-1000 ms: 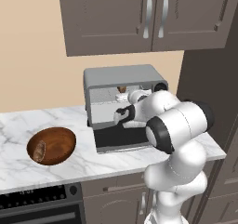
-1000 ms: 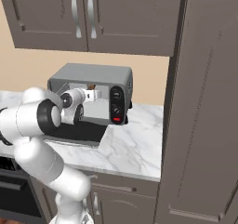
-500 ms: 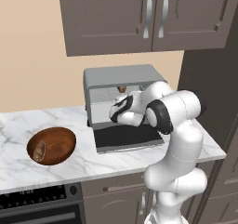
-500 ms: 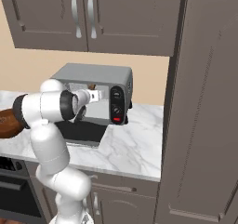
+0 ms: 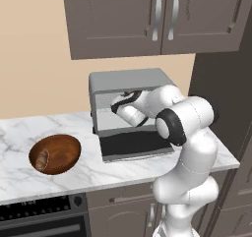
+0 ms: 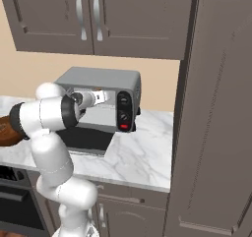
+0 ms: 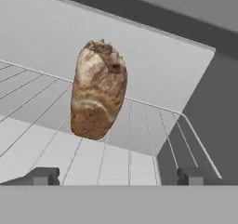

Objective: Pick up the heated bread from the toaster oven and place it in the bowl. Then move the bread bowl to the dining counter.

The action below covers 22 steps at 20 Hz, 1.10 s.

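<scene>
You've got the gripper (image 7: 118, 175) inside the toaster oven (image 5: 129, 81), jaws spread wide, nothing between them. The heated bread (image 7: 98, 108) sits on the wire rack (image 7: 139, 139) just ahead of the fingertips (image 7: 44, 175), not touching them, slightly left of centre in the hand view. Oven door (image 5: 135, 146) is dropped open onto the marble worktop (image 5: 19, 172). The bowl (image 5: 59, 150) is well left of the oven on the same worktop, with a brown bread piece (image 5: 42, 158) in it.
</scene>
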Motion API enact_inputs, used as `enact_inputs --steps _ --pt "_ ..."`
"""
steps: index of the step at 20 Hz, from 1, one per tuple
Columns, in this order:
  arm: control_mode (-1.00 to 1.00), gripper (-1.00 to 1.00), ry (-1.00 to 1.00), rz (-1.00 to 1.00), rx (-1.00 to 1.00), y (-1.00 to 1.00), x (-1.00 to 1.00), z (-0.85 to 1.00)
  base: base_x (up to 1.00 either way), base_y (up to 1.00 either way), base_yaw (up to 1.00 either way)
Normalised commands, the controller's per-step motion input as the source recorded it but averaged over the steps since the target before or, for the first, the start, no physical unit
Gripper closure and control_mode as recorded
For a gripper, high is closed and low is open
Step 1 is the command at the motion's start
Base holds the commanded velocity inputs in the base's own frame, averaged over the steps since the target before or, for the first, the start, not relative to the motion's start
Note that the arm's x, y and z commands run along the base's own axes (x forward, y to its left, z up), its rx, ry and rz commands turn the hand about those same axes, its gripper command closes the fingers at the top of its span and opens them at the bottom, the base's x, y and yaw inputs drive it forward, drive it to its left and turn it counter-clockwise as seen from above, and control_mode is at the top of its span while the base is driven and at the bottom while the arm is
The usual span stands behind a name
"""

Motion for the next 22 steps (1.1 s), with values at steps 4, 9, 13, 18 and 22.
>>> enact_inputs --steps 4,9,13,18,22 --pt "-1.00 -1.00 0.49 -0.01 -0.14 -0.10 -0.75 -0.20 0.00 0.00 0.00" --pt "-1.00 -1.00 0.55 0.00 -0.16 -0.30 -1.00 -0.32 0.00 0.00 0.00" --pt "-1.00 -1.00 0.56 0.00 -0.14 -0.35 -1.00 -0.31 0.00 0.00 0.00" --pt "-1.00 -1.00 0.58 0.00 -0.10 -0.39 -1.00 -0.16 0.00 0.00 0.00" --pt "-1.00 -1.00 0.61 0.00 -0.05 -0.44 -1.00 0.00 0.00 0.00 0.00"
